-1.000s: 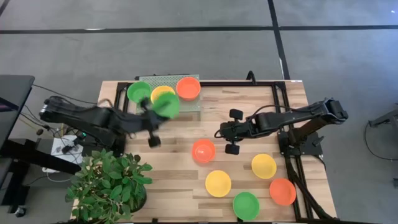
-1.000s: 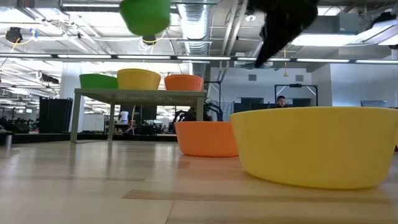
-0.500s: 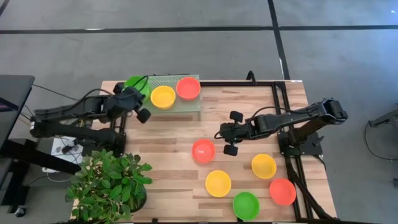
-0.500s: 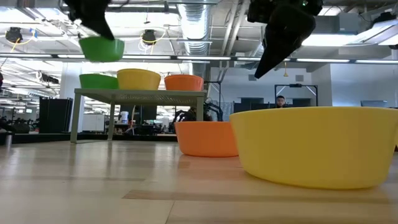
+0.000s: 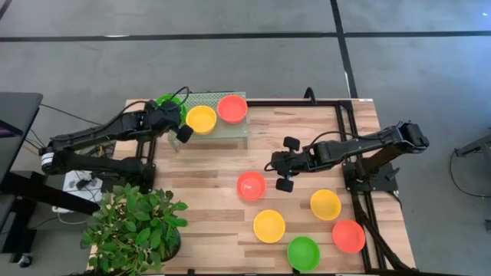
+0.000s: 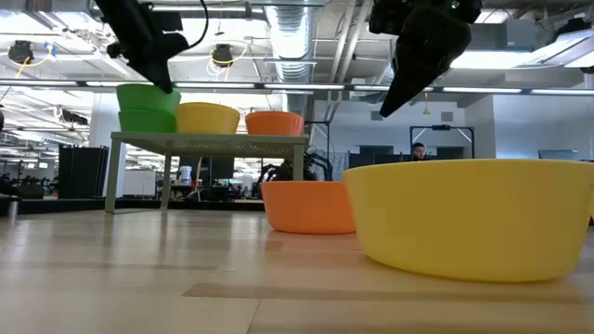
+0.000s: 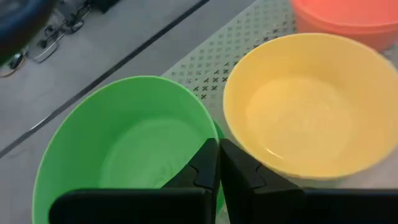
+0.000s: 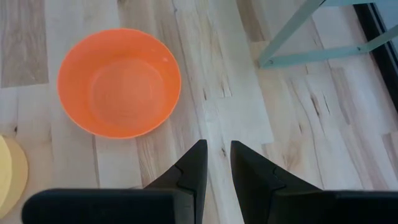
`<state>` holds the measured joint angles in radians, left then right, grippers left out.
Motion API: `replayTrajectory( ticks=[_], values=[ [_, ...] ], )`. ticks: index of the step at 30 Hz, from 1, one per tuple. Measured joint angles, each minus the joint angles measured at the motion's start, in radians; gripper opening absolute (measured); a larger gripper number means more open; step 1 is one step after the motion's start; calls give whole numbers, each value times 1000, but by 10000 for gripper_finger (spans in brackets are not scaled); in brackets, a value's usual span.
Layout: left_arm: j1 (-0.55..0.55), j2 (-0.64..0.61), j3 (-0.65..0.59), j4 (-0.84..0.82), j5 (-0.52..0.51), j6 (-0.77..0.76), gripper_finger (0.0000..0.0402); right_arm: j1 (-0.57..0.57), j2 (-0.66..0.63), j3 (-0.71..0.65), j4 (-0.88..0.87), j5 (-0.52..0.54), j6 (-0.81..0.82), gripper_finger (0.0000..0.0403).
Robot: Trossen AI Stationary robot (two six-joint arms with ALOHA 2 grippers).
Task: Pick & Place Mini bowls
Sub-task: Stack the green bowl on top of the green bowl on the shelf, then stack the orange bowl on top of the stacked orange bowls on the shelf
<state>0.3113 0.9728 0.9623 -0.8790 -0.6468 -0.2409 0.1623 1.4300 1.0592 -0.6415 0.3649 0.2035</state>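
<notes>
The left claw (image 5: 175,126) is at the far left corner of the surface (image 5: 307,130), over the pale green mesh rack (image 5: 230,129). Its fingers are pinched together on the near rim of a green bowl (image 7: 124,155). In the low view this green bowl (image 6: 147,96) sits nested on top of a second green bowl (image 6: 146,121) that stands on the rack, so it seems to be already set down, only not yet let go. Beside it on the rack stand a yellow bowl (image 5: 201,119) and a red-orange bowl (image 5: 232,108), the yellow one almost touching the green.

The right claw (image 5: 281,163) hangs above the middle of the surface with its fingers a small way apart and nothing between them. Its wrist view looks down on a red-orange bowl (image 8: 119,82), which lies just ahead of the fingers and a little to the side, near the rack's leg. In the high view this bowl (image 5: 251,185) is near the right claw and far from the left one. Four more bowls lie nearer the front edge: yellow (image 5: 269,225), yellow (image 5: 325,204), green (image 5: 303,253) and red-orange (image 5: 348,236).

I judge the right arm is better placed for the next pick, and must move forward over the bowl's rim.
</notes>
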Motion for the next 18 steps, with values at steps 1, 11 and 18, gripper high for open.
replayTrajectory(
  ticks=[1,11,18],
  values=[
    [4,7,0,3,0,0,11,0,0,0,0,0,0,65],
    [7,60,0,15,0,19,37,0,0,0,-1,0,0,65],
    [6,70,0,88,1,75,76,0,0,0,-1,0,0,65]
  ],
)
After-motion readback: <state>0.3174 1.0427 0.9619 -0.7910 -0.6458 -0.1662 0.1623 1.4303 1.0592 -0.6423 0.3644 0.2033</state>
